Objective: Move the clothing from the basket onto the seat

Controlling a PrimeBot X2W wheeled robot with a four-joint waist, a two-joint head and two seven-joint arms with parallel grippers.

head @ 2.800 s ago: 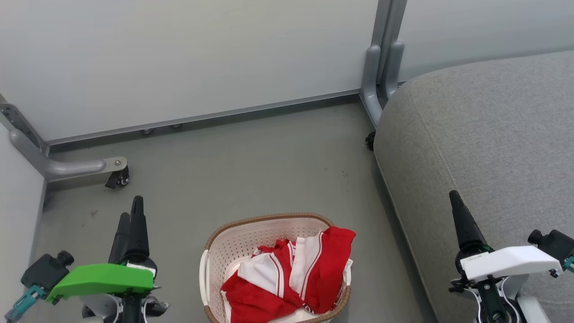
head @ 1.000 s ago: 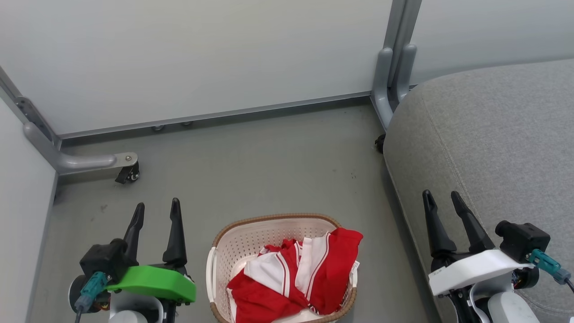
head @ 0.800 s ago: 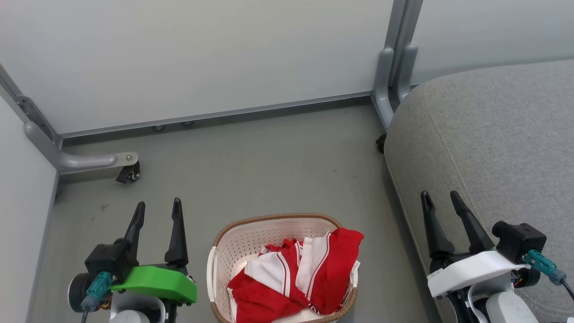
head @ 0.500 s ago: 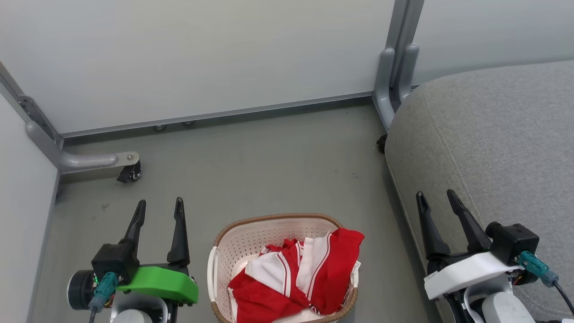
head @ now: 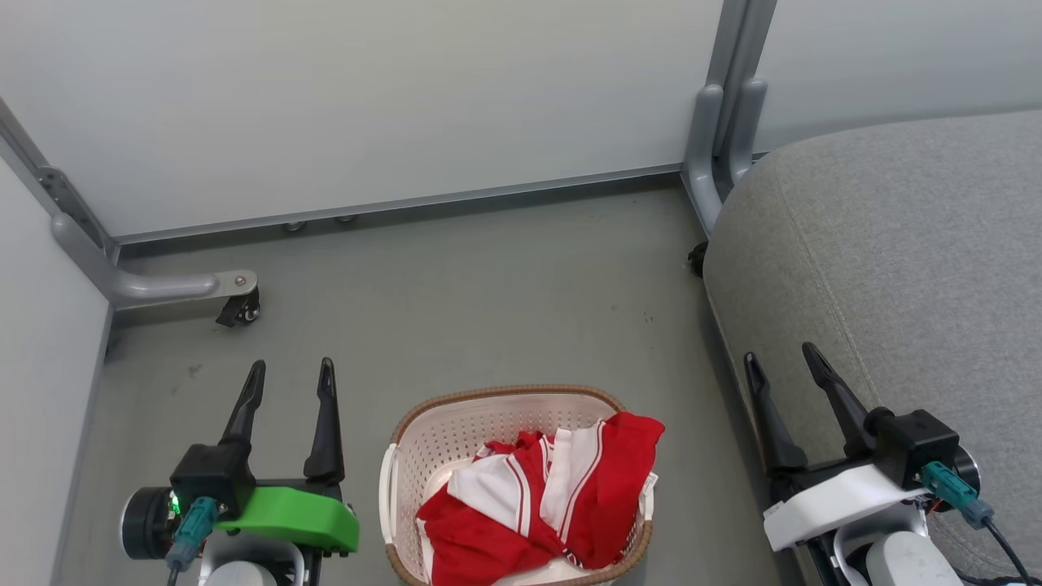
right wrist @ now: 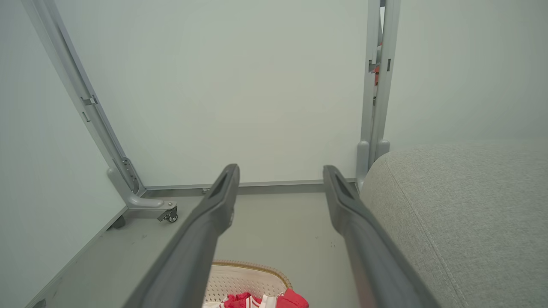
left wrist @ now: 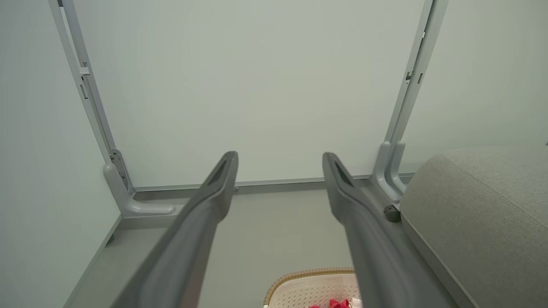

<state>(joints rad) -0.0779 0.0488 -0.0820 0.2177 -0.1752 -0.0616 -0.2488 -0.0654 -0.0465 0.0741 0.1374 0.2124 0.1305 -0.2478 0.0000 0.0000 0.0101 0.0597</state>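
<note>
Grey floor [head: 488,309] in our head view carries the basket [head: 496,399], the clothing [head: 553,505] heaped inside, beside the seat [head: 895,244]: nothing moved yet. Left wrist view: our left gripper [left wrist: 279,155] gapes wide, empty. Right wrist view: our right gripper [right wrist: 280,167] likewise.

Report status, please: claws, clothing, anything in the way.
Left claw open, empty. Right claw open, empty. Clothing in the basket, none on the seat. No obstacle seen between them.

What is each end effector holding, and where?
Nothing: left end effector and right end effector are open, empty; the clothing lies in the basket.
</note>
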